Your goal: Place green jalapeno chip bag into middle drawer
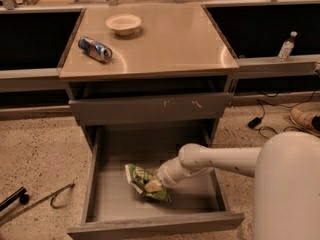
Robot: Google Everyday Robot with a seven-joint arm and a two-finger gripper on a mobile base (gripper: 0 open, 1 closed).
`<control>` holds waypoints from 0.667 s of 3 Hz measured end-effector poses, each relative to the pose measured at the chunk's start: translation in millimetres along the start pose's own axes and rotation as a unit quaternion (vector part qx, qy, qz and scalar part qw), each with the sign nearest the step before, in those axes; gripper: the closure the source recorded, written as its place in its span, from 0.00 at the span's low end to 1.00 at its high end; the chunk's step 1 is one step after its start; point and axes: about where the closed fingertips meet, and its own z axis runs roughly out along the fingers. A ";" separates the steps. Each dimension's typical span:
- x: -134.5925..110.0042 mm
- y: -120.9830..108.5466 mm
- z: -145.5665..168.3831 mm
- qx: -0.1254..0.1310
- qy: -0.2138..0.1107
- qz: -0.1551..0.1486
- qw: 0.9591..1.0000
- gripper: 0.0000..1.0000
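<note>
Fingers [154,186] of gripper [151,184] clenched on green chip bag [136,176], low inside open middle drawer [117,206]; whether it touches the floor unclear; only release seemingly left. Above: scratched drawer front [130,110], shut. Worktop [175,39]: toppled drink can [95,49], bowl [123,23]. Bottle [286,46] far right.

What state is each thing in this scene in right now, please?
Middle drawer: pulled open.
Upper drawer: shut, front scratched.
Chip bag: crumpled, inside the open drawer, at the gripper.
Gripper: down inside the open drawer, at the bag.
Can: lying on its side on the cabinet top.
Bowl: upright on the cabinet top.
Bottle: standing upright, far right.
</note>
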 end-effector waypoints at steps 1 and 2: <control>16.8 0.2 14.8 -0.013 0.023 0.027 0.999 1.00; 17.1 0.1 15.0 -0.013 0.024 0.027 0.999 0.81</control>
